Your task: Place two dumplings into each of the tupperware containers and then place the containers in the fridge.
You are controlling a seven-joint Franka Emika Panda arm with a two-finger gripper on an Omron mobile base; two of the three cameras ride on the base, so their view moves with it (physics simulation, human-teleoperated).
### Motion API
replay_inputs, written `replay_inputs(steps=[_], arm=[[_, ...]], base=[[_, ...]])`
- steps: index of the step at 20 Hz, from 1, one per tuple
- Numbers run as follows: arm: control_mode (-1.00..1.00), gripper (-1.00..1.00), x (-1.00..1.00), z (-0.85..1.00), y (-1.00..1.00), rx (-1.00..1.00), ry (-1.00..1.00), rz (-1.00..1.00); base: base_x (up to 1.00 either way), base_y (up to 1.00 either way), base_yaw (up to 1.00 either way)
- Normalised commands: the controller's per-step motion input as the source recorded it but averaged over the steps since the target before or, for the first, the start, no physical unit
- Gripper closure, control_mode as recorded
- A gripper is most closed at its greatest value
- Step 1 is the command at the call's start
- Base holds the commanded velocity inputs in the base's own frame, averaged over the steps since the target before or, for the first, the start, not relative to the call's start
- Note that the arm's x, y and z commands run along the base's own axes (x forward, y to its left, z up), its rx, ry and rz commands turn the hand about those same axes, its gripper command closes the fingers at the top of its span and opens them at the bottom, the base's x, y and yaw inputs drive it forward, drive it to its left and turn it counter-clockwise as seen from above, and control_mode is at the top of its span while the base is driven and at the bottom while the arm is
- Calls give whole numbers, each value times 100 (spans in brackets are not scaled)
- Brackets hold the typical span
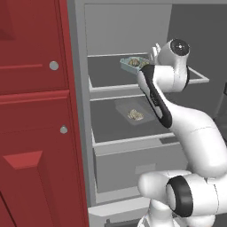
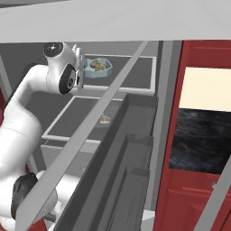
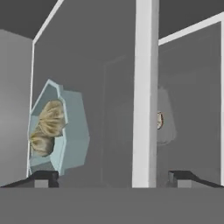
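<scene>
Hand view: blue-green tub (image 3: 65, 131) near shelf edge, fingers (image 3: 43, 178) apart

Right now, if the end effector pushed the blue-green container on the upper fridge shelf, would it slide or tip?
The blue-green container would probably slide: it looks shallow and sits flat on the smooth upper shelf. A high push on its flared rim might tilt it. The two dumplings lie loose inside and may shift.

Two tupperware containers in the fridge (image 1: 84, 133): one blue-green tub (image 1: 133, 64) on the upper shelf, one translucent tub (image 1: 133, 111) on the shelf below. Two dumplings (image 3: 47, 131) in the blue-green tub. Dumpling count in the translucent one unclear.
</scene>
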Motion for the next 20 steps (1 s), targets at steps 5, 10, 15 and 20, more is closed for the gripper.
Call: replay_inputs(steps=[5,10,15,20], arm=[[-100,-100,-74,47,6,0,-10,-5],[-100,-100,-100,19,1,0,0,-5],[-100,-100,-100,4,3,0,4,-4],[-100,-100,-100,0,2,1,13,-1]], base=[[0,0,0],[0,0,0],[0,0,0],[0,0,0]])
